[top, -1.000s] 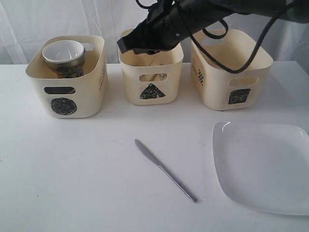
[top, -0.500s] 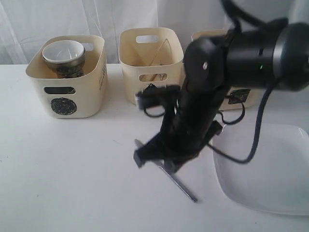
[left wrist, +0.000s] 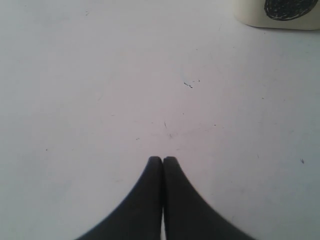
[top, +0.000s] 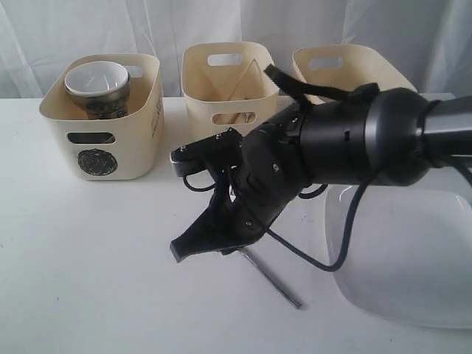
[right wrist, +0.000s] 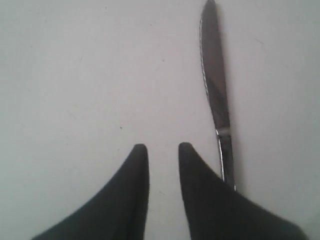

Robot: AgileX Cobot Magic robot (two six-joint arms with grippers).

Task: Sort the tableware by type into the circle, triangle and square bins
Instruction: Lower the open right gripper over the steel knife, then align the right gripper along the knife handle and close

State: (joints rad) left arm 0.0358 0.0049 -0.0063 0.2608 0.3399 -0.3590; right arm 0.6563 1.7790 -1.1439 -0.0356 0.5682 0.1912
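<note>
Labels first: the only mark we can actually make out is the black scribbled circle on the front of the circle bin (top: 129,151). There's some dark print on its side too, too small to read. The arm covers the fronts of the middle bin (top: 195,92) and the third bin (top: 346,66), so that's three bins total, all lined up well beyond the right gripper (right wrist: 160,149).

One knife (right wrist: 214,85), one white plate (top: 413,295), and one white bowl (top: 96,77) sitting on something steel in the circle bin.

The right gripper is low over the surface (top: 88,258) with its fingers a little apart and nothing between them. The knife lies flat just beside one finger, outside the gap, blade running ahead past the tips. The plate is back by the arm.

The left gripper (left wrist: 162,160) is pressed together and empty, with a bin corner far ahead of it.
</note>
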